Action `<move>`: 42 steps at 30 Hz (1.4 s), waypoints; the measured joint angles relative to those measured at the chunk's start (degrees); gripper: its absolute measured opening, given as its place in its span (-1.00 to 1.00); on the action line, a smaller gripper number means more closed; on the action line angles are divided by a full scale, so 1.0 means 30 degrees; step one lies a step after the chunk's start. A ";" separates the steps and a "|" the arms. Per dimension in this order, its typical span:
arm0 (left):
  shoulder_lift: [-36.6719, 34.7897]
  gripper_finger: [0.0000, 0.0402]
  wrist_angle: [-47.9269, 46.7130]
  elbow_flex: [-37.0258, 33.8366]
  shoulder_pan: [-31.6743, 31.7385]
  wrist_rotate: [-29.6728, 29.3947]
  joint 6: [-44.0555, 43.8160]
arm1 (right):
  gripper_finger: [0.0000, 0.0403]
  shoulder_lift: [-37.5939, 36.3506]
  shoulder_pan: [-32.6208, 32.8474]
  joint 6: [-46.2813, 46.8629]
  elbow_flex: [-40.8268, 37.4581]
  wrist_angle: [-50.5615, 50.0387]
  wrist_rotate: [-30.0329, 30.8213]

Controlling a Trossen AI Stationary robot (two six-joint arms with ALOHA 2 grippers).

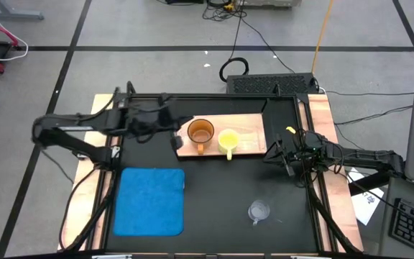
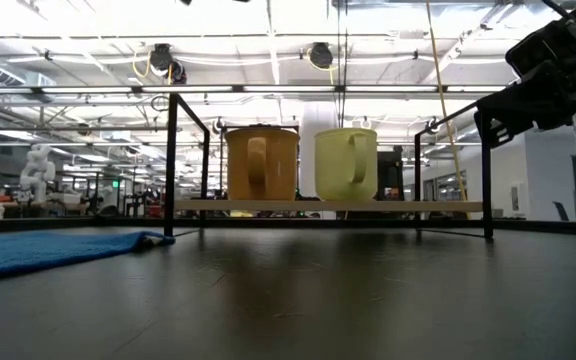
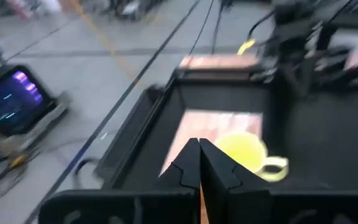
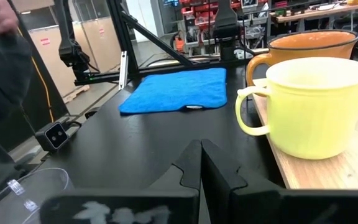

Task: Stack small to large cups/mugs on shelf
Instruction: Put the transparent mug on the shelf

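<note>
The orange-brown mug [image 1: 200,132] and the yellow mug [image 1: 228,139] stand upright side by side on the light wooden shelf [image 1: 250,126], handles toward the table's near edge. Both also show in the low view, orange-brown mug [image 2: 261,163] and yellow mug [image 2: 346,163]. The clear glass cup [image 1: 259,211] stands on the black table at the near right. My left gripper [image 1: 177,139] is shut and empty at the shelf's left end, beside the orange-brown mug. My right gripper [image 1: 274,154] is shut and empty just off the shelf's right end, facing the yellow mug [image 4: 312,106].
A blue mat [image 1: 149,201] lies flat on the table's near left. The shelf stands on dark metal legs [image 2: 170,165] above the table top. Dark frame rails run along the table's sides. The glass cup shows near my right gripper in its wrist view [image 4: 23,193].
</note>
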 joint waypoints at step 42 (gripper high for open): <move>-1.1168 -1.00 2.1957 -2.4525 -0.0341 0.7833 -0.1928 | -1.00 -0.0007 0.0335 0.0124 0.0000 0.1662 -0.0168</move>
